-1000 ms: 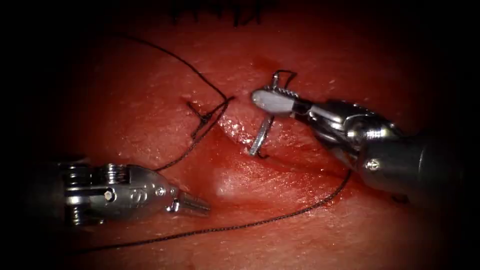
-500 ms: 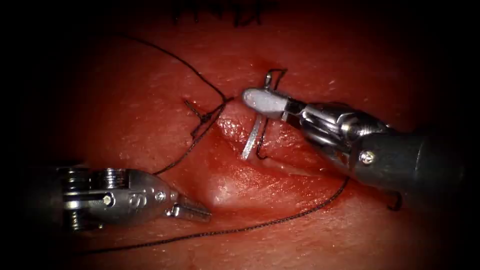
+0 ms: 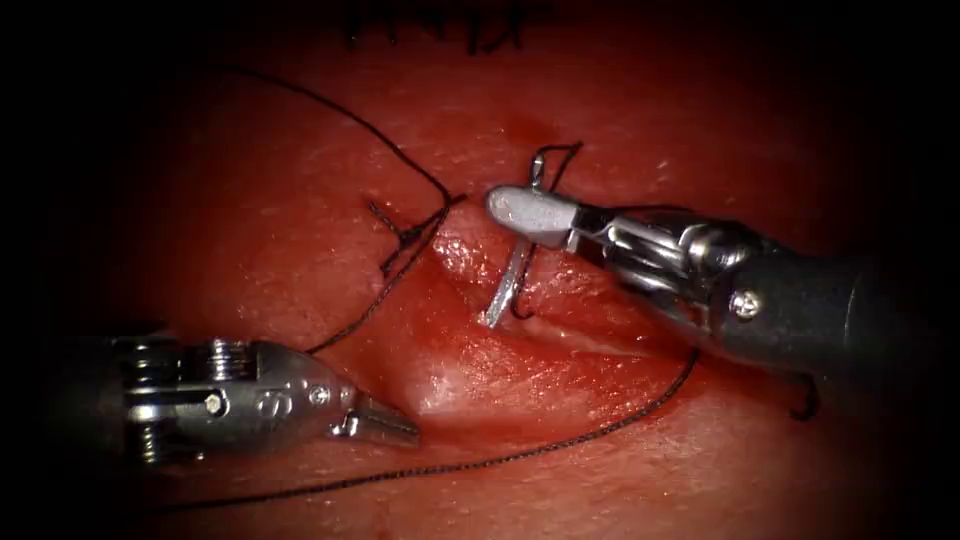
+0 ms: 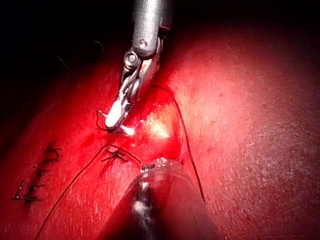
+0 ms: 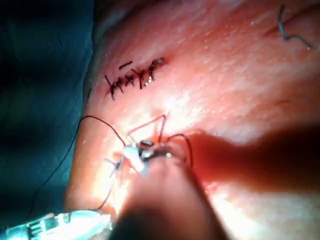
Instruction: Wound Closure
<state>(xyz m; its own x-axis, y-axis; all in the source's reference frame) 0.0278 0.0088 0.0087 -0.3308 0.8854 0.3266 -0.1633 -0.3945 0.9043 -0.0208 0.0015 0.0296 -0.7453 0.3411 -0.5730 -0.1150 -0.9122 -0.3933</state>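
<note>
Holding the needle (image 3: 512, 275) near its tail end, my right end effector (image 3: 530, 212) is clamped shut on it, just right of the cut (image 3: 560, 335). The needle hangs down from the jaws, and its lower end meets the tissue (image 3: 700, 110) at the right lip of the cut. I cannot tell whether the point has gone in yet.

Against the pictures from a second and half a second ago, this end effector has shifted toward the cut and rolled a little. The needle has swung with it, so its tip now sits closer to the cut's edge. I judge that the needle is being lined up for a bite on the right side.

My left end effector (image 3: 385, 422) rests with its tip at the cut's lower left edge, jaws closed to a narrow point and holding nothing. It has barely moved.

The thread (image 3: 560, 437) runs from the needle's tail, loops behind my right end effector and trails below the cut. A tied knot (image 3: 408, 236) sits at the cut's upper left end, with finished stitches (image 5: 132, 79) farther off.
</note>
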